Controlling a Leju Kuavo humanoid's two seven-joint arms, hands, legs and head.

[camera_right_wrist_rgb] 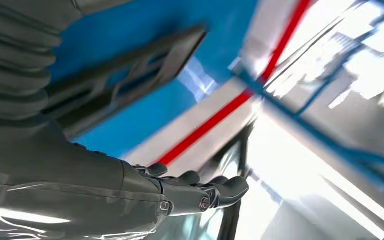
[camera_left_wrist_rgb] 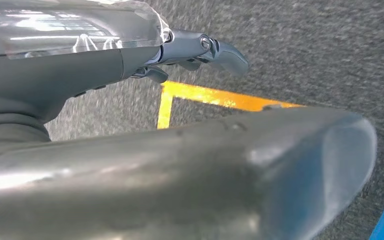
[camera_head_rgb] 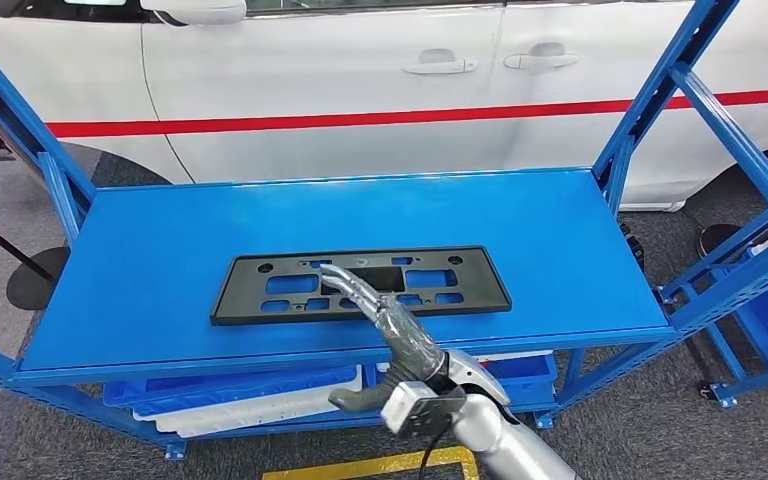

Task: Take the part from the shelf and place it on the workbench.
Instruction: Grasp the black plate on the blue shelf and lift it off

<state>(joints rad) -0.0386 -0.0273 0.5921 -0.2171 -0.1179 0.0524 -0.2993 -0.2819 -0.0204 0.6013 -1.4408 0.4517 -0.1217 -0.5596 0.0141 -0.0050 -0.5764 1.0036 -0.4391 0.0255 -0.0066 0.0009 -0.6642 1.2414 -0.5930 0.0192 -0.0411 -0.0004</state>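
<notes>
The left hand (camera_left_wrist_rgb: 200,52) is hanging over grey floor by a yellow line (camera_left_wrist_rgb: 215,96), fingers slack, nothing held. The part (camera_head_rgb: 360,284), a flat black slotted plate, is lying on the shelf (camera_head_rgb: 140,260), towards its front edge and about midway along it. The right hand (camera_head_rgb: 355,285) is stretched over the part's middle; nothing is gripped, the fingers (camera_right_wrist_rgb: 230,189) being open and the plate still flat on the shelf. Judgement: the reach is being made. A firm hold should be got across a bar between slots, and the plate kept level when lifted off the shelf.
</notes>
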